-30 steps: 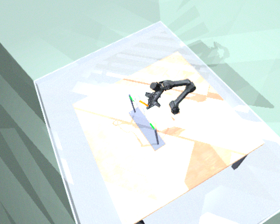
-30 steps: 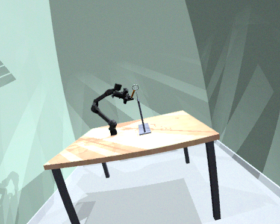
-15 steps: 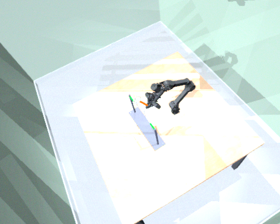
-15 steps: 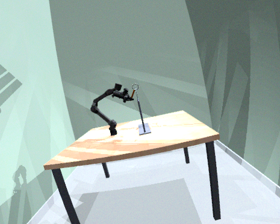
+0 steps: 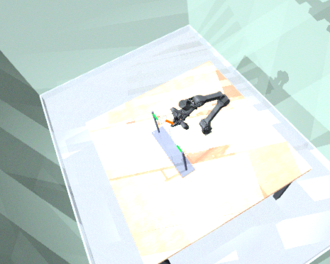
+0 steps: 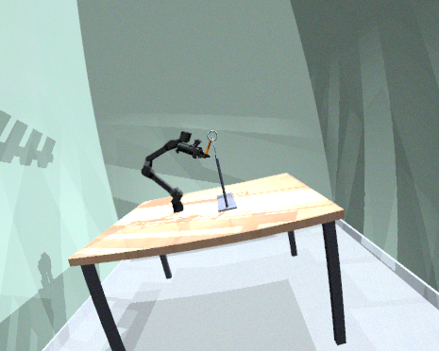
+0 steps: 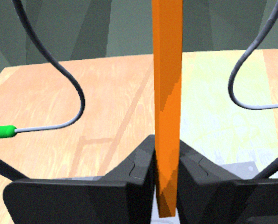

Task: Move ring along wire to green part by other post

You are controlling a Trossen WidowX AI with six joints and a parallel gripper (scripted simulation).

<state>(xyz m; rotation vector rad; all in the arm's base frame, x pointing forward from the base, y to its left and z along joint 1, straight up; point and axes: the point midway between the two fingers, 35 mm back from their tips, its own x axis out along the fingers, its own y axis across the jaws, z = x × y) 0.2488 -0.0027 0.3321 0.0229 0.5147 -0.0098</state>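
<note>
In the wrist view, the nearly closed pincer (image 5: 173, 124) (image 6: 207, 156) (image 7: 160, 141) grips the orange handle (image 5: 169, 122) (image 6: 209, 146) (image 7: 168, 100), its long axis pointing to twelve o'clock.

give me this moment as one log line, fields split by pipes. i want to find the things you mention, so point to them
tool (image 5: 173, 124) (image 6: 208, 156) (image 7: 160, 141): shut on orange handle (image 5: 169, 122) (image 6: 209, 146) (image 7: 167, 100) | ring (image 6: 208, 136): upright, above tool in exterior view | release: not done

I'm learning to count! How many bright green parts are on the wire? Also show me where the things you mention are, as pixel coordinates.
2: one (image 5: 155, 116) (image 7: 7, 131) by the far post (image 5: 156, 122), one (image 5: 179, 148) by the near post (image 5: 184, 160).
</note>
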